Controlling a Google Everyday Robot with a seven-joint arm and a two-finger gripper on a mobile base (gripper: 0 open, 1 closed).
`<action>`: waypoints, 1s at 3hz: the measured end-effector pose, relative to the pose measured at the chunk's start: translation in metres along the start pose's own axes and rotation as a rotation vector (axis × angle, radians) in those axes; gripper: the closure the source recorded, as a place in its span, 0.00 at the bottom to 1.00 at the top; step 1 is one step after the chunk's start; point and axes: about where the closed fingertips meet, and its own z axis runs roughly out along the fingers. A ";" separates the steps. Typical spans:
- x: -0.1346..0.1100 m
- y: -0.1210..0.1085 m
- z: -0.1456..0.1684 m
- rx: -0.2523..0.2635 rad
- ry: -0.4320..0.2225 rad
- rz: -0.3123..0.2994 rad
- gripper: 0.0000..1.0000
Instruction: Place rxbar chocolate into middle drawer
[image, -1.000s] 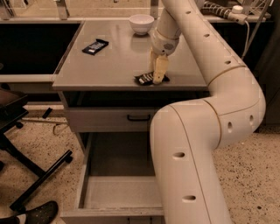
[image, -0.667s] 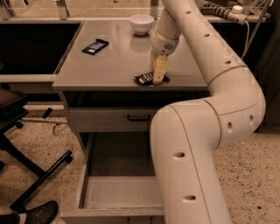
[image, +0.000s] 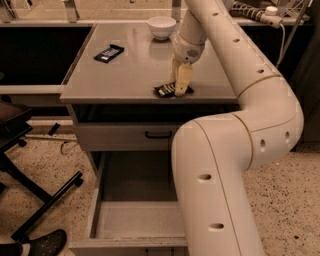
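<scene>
While end effector (image: 183, 89) sits on rxbar chocolate (image: 164, 90), grip unclear; second bar (image: 109, 53), bowl (image: 161, 26) behind; middle drawer (image: 135, 220) open below.

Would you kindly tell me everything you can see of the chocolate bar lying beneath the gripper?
The rxbar chocolate is a small, flat bar in a black wrapper with white lettering. It lies flat on the grey cabinet top, close to its front edge and right of centre. The gripper points down onto its right end, hiding that part. It is not yet in the open middle drawer below.
</scene>
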 end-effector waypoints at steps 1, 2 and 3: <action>0.002 0.001 0.008 0.000 0.000 0.000 1.00; 0.002 0.001 0.008 0.000 0.000 0.000 0.81; 0.002 0.001 0.008 0.000 0.000 0.000 0.58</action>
